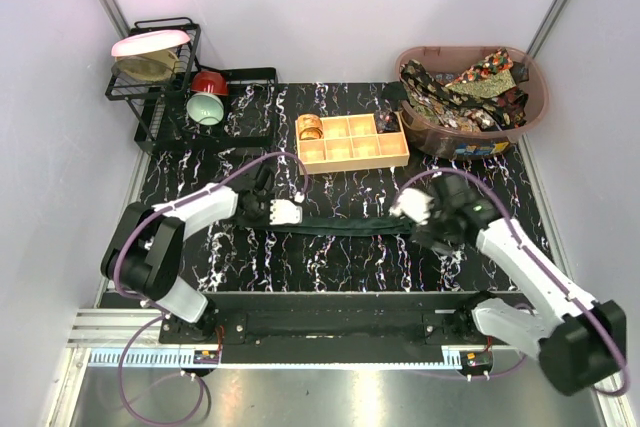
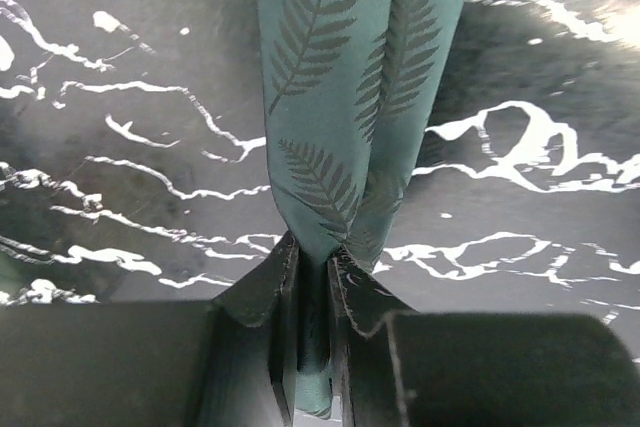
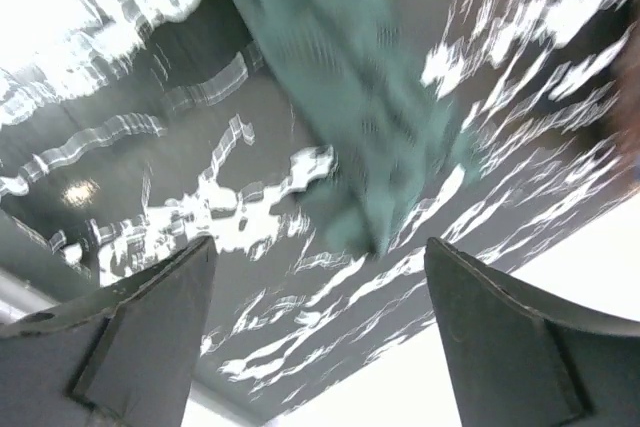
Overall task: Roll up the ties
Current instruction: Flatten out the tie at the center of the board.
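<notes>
A dark green tie (image 1: 350, 223) with a faint fern print lies stretched left to right across the black marbled table, between the two arms. My left gripper (image 1: 300, 213) is shut on its left end; in the left wrist view the green fabric (image 2: 340, 97) is pinched between the two fingers (image 2: 262, 297). My right gripper (image 1: 412, 215) is open just above the tie's right end; its view is blurred and shows the pointed tip (image 3: 375, 217) ahead of the spread fingers (image 3: 150, 317). More patterned ties (image 1: 470, 87) lie heaped in a bin.
A tan wooden box (image 1: 352, 142) with square compartments stands behind the tie, holding a rolled tie (image 1: 310, 127) at its left. A brown oval bin (image 1: 530, 107) is at the back right. A black dish rack (image 1: 175, 77) with bowls stands at the back left.
</notes>
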### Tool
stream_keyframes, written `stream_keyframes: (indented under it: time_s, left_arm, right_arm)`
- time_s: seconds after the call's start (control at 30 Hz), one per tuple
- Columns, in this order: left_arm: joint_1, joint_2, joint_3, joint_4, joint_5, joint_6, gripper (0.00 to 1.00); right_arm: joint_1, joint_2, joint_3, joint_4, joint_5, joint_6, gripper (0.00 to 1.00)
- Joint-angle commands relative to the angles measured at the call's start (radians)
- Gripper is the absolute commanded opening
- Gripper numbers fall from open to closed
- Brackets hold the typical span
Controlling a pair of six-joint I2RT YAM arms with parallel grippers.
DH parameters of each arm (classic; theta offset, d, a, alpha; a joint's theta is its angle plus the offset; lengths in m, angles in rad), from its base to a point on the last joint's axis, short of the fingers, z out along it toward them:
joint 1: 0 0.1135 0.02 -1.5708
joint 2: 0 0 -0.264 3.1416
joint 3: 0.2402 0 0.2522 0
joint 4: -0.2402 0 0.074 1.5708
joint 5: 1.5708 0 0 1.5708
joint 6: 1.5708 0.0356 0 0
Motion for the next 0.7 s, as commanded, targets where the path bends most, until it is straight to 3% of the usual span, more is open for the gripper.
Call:
stream_keyframes:
  time_s: [0.0, 0.17, 0.27, 0.4, 0.53, 0.67]
  left_arm:
    - [0.032, 0.047, -0.043, 0.067, -0.039, 0.029, 0.17]
    - [0.056, 0.078, 0.011, 0.031, -0.029, 0.023, 0.16]
    - [0.06, 0.08, 0.028, 0.015, -0.022, 0.023, 0.17]
    - [0.063, 0.094, 0.049, 0.002, -0.018, 0.008, 0.17]
    - [0.071, 0.095, 0.051, -0.006, -0.013, 0.007, 0.17]
    - [0.075, 0.092, 0.054, -0.014, -0.01, 0.007, 0.17]
  right_arm:
    - [-0.36, 0.044, 0.057, -0.167, -0.253, -0.192, 0.93]
    - [-0.598, 0.271, 0.225, -0.279, -0.431, -0.31, 0.93]
    - [-0.645, 0.403, 0.283, -0.285, -0.453, -0.3, 0.87]
    - [-0.652, 0.492, 0.233, -0.152, -0.467, -0.215, 0.81]
    - [-0.652, 0.53, 0.151, -0.008, -0.404, -0.166, 0.7]
    - [-0.654, 0.53, 0.116, 0.147, -0.356, -0.096, 0.46]
